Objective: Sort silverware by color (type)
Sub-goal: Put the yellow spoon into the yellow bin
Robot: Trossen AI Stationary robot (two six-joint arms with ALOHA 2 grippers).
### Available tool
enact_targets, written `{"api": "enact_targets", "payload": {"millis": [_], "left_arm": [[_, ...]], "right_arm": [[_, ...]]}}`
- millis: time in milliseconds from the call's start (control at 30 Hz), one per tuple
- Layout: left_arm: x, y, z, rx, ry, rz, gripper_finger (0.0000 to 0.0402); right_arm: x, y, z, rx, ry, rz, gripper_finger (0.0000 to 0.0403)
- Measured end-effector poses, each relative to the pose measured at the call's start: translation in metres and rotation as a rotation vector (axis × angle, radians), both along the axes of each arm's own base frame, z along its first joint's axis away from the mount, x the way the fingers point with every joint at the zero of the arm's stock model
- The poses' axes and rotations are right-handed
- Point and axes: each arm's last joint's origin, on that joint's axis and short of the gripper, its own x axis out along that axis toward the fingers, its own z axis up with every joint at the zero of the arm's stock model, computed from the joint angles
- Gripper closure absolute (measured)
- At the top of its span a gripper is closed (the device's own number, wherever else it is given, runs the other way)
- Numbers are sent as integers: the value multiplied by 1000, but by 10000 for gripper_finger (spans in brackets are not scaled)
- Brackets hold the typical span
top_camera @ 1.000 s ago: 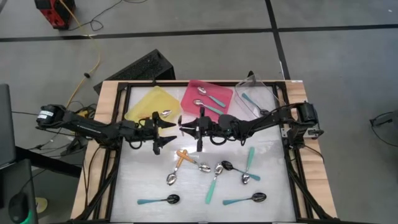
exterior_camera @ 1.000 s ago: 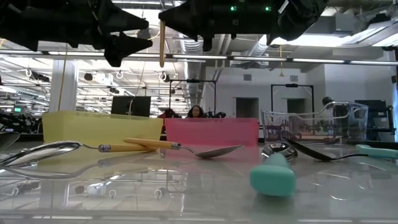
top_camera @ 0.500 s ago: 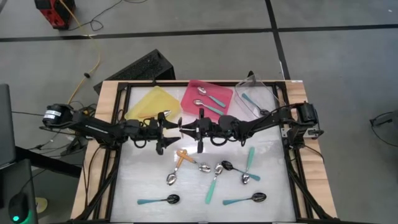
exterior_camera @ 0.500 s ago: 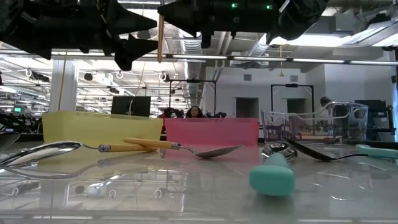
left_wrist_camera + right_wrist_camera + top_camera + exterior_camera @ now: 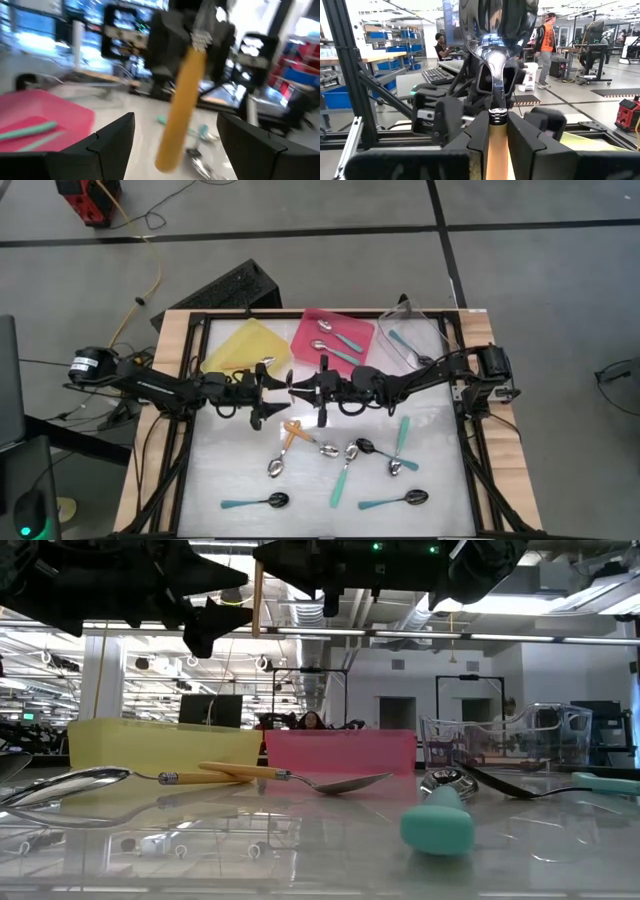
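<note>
High view gives you the whole worktop (image 5: pixel 250 510), but the held orange-handled spoon (image 5: pixel 182 107) is almost lost there between the two dark arms, so look to the wrist views for it. Taking the pink tray (image 5: pixel 305 345) as your landmark and reading left to right: the yellow tray (image 5: pixel 235 350) sits just left of it, and a silver spoon bowl shows at that tray's near edge. The left gripper (image 5: pixel 268 388) hangs in front of the pink tray's left corner, its fingers (image 5: pixel 112 137) spread wide with nothing clamped between them. Facing it, almost tip to tip, the right gripper (image 5: pixel 300 388) hangs in front of the pink tray, fingers (image 5: pixel 477 135) narrow and clamped on the orange handle. In the right wrist view you see the spoon's shiny silver bowl rising straight up from the grip; in the left wrist view the handle hangs tilted and blurred, its lower end free. The low view shows only a thin orange strip under the arm.

Inside the pink tray lie two teal-handled spoons (image 5: pixel 338 340). Right of it, the clear tray (image 5: pixel 435 330) holds another, though its walls are hard to make out. Nearer than the pink tray, loose spoons (image 5: pixel 345 465) lie scattered, teal and orange handles, silver and black bowls, some crossing each other.
</note>
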Motion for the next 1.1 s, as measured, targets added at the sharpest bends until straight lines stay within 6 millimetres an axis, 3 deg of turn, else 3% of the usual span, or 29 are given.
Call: {"api": "enact_targets", "payload": {"millis": [100, 333, 800, 1100], "left_arm": [[-4, -2, 0, 5, 42, -76, 134], [-21, -1, 8, -3, 106, -72, 134], [-67, 3, 27, -5, 119, -14, 134], [-82, 4, 28, -4, 132, -11, 134]], "right_arm": [[0, 0, 0, 2, -2, -1, 326], [1, -3, 1, 4, 2, -9, 326], [14, -24, 24, -17, 10, -63, 326], [16, -39, 36, -22, -24, -72, 326]]}}
